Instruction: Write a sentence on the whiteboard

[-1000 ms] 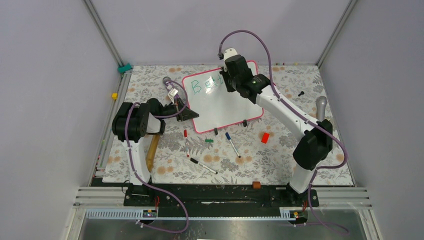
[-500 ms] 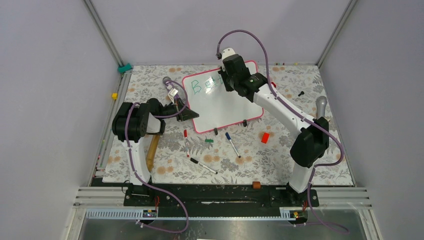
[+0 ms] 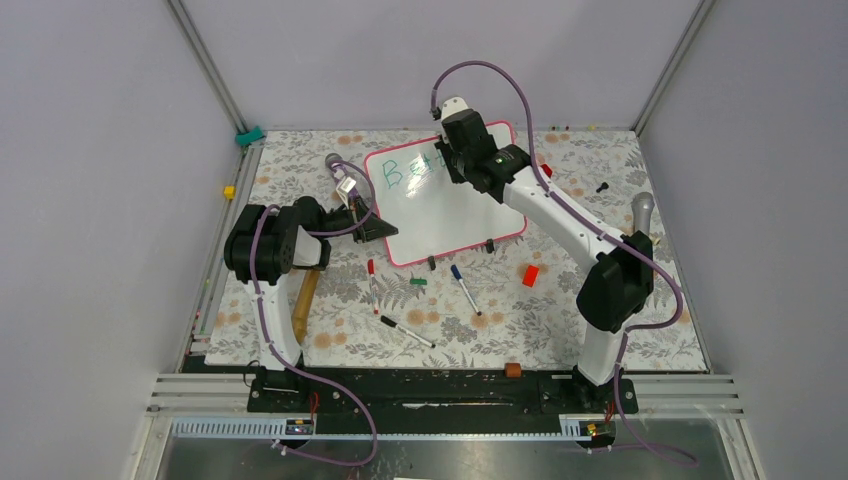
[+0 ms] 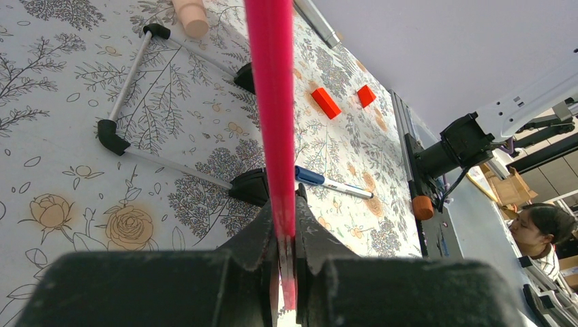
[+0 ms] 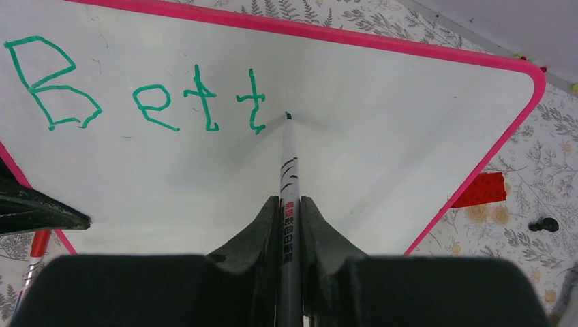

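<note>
Toward the left of the floral table [image 3: 300, 170], the left gripper [image 4: 286, 212] pinches the pink frame of the whiteboard [image 3: 450, 215], its fingers pressed tight on the board's left edge. The board stands tilted at the table's far middle. Along its upper left part the sentence [image 5: 136, 102] reads only "Bett" in green. Just right of the last letter, the green marker [image 5: 289, 163] appears to touch the white surface with its tip, clamped between the fingers of the right gripper [image 5: 290, 208]. A blue-capped marker [image 3: 463, 288] and a red block [image 3: 530, 275] lie near the board's front edge
</note>
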### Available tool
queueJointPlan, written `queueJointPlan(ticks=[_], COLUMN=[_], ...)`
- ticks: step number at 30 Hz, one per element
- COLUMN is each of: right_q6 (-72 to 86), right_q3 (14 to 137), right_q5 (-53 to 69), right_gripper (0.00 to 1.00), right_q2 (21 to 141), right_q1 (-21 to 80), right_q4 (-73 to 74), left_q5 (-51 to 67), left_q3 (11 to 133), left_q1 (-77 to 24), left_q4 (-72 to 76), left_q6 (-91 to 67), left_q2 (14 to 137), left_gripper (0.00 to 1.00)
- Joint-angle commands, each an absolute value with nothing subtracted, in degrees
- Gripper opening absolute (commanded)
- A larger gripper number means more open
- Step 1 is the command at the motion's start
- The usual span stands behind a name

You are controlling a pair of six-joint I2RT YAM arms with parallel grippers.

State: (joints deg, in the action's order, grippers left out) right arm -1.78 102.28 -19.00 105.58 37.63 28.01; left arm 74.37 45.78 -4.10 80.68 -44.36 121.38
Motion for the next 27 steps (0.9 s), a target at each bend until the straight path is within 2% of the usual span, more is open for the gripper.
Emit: queueJointPlan(ticks=[1,27], right_q6=[-2.8,-3.3], right_q3=[105.2,106.6], right_q5=[-21.5,-21.4], right_gripper=[0.00,0.00], right_q2=[106.1,107.2], right_q1=[38.3,38.3], right_q4=[28.1,28.1], left_q5=[82.1,82.1], left_q3=[45.5,45.5], left_q1=[-5.5,-5.4], left_q4=[83.5,83.6], left_q6=[-39.5,-39.5], left_q2=[123.1,123.2], left_gripper=[0.00,0.00])
